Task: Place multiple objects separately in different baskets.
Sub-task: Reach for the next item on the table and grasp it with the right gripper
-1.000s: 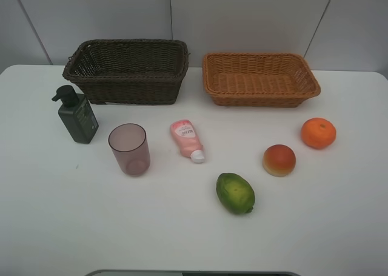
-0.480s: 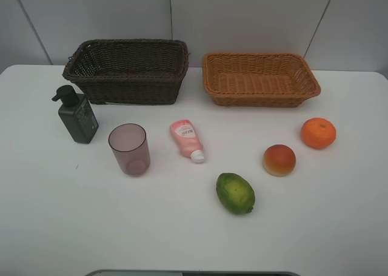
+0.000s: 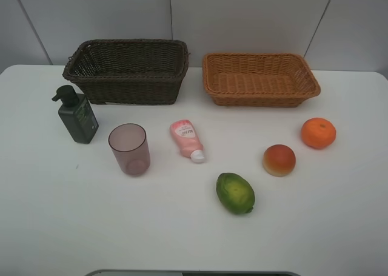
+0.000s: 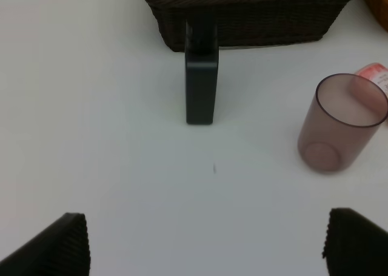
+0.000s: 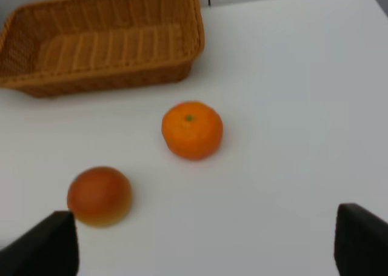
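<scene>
- Exterior high view shows nothing sorted yet: the dark basket and the tan basket stand side by side at the back of the table, and all six items lie in front of them.
- The bottle, cup and tube sit before the dark basket. The green fruit, peach and orange sit nearer the tan one.
- Our left claw stands wide and holds nothing, with the bottle straight ahead of it.
- Our right claw is also spread wide and empty, and the orange is ahead of it.
- We judge the first pick is due. The upright bottle may tip, so we should close squarely across its flat body, below the pump.
- It stands near the dark basket's wall, so we should come in from the open side.
- The orange can roll, so we should centre over its middle before closing.
</scene>
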You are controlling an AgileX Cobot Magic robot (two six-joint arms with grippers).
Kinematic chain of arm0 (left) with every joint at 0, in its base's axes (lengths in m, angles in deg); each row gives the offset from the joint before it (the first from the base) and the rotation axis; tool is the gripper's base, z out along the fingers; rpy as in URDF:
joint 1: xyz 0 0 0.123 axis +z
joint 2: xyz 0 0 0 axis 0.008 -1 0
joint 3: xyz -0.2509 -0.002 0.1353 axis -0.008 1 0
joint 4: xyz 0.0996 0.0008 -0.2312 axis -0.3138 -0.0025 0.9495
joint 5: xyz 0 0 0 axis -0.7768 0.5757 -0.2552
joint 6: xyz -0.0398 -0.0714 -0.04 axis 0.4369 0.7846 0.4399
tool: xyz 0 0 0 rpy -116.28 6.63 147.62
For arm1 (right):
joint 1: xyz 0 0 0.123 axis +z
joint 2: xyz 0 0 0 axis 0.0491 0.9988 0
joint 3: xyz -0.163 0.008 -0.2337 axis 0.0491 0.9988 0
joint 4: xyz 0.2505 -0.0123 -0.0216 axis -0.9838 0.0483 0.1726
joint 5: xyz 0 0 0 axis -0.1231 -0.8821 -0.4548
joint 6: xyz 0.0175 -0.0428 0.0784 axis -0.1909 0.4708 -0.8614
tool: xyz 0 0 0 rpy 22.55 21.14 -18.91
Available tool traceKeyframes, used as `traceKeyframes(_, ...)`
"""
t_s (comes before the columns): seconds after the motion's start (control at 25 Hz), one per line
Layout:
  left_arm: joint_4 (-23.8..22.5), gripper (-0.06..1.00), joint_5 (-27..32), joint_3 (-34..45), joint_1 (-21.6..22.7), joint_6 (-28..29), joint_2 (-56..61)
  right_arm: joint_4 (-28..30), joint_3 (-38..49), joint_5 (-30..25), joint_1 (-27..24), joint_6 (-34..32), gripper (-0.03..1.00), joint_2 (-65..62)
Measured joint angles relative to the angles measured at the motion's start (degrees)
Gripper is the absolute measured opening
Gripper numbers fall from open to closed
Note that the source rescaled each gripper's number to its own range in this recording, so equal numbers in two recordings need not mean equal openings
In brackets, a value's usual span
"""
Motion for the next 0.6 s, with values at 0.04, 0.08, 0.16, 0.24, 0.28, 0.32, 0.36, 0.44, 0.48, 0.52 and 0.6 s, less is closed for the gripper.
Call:
traceKeyframes(0.04,0.0,0.99,0.0,0.0,0.0,0.0,0.0,0.0,-0.1,0.1,0.0,0.0,0.81,3.5)
traceKeyframes(0.08,0.0,0.99,0.0,0.0,0.0,0.0,0.0,0.0,-0.3,0.5,0.0,0.0,0.81,7.4)
traceKeyframes(0.16,0.0,0.99,0.0,0.0,0.0,0.0,0.0,0.0,-1.6,2.4,0.0,0.0,0.81,15.4)
traceKeyframes(0.24,0.0,0.99,0.0,0.0,0.0,0.0,0.0,0.0,-4.3,5.1,0.0,0.0,0.81,24.7)
traceKeyframes(0.28,0.0,0.99,0.0,0.0,0.0,0.0,0.0,0.0,-5.6,6.1,0.0,-0.1,0.81,28.7)
traceKeyframes(0.32,0.0,0.99,0.0,0.0,0.0,0.0,0.0,0.0,-7.3,6.8,0.0,-0.1,0.81,33.4)
traceKeyframes(0.36,0.0,0.99,0.0,0.0,0.0,0.0,0.0,0.0,-9.1,7.2,0.0,-0.3,0.81,38.0)
traceKeyframes(0.44,0.0,0.99,0.0,0.0,0.0,0.0,0.0,0.0,-12.1,7.8,0.0,-0.9,0.81,46.0)
traceKeyframes(0.48,0.0,0.99,0.0,0.0,0.0,0.0,0.0,0.0,-13.5,7.9,0.0,-1.0,0.81,50.2)
traceKeyframes(0.52,0.0,0.99,0.0,0.0,0.0,0.0,0.0,0.0,-14.8,8.1,0.0,-1.1,0.81,54.1)
traceKeyframes(0.6,0.0,0.99,0.0,0.0,0.0,0.0,0.0,0.0,-17.0,8.7,0.0,-1.1,0.81,60.5)
